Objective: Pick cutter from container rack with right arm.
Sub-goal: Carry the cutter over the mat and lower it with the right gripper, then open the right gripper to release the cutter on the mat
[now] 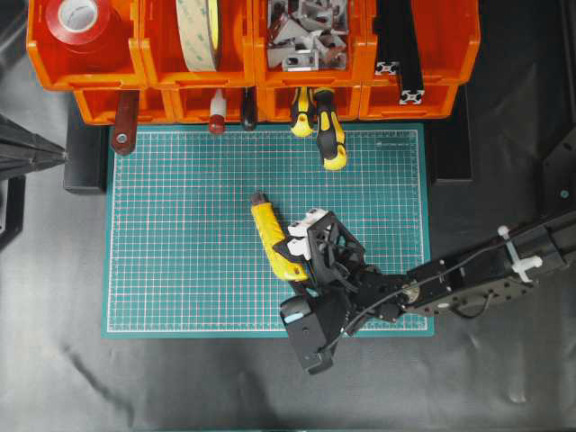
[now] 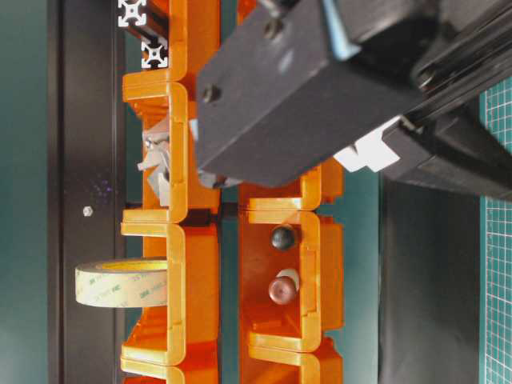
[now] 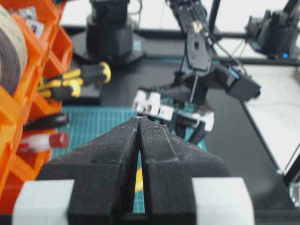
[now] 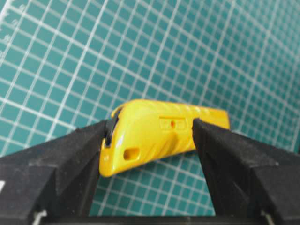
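Closest to the right wrist camera, the two black fingers (image 4: 234,159) of the right gripper (image 4: 150,154) stand on either side of the yellow cutter (image 4: 154,133), pressed against its flanks and clamped on its blunt rear end. From overhead, the cutter (image 1: 274,232) lies over the green mat (image 1: 180,234), near the mat's middle and well clear of the container rack (image 1: 252,76) along the mat's far edge; its dark tip points toward the rack, its rear end sits in the right gripper (image 1: 301,256). Whether the cutter touches the mat or is held just above it cannot be told. The right arm (image 1: 477,274) reaches in from the mat's near right corner, crossing the mat's edge.

Around the mat's far edge, things stick out of the rack's lower bins: two yellow-and-black screwdrivers (image 1: 324,126) overhang the mat, and to their left a black-handled tool (image 1: 248,110), a red-capped marker (image 1: 217,112) and a dark reddish handle (image 1: 123,126). The upper bins hold a red tape roll (image 1: 79,20), a beige tape roll (image 1: 200,31), grey metal brackets (image 1: 308,31) and black aluminium extrusions (image 1: 400,45). None of these lies between the cutter and the gripper.

Off the mat's left edge, the left gripper (image 3: 139,123) has its fingers together at the tips, holding nothing.
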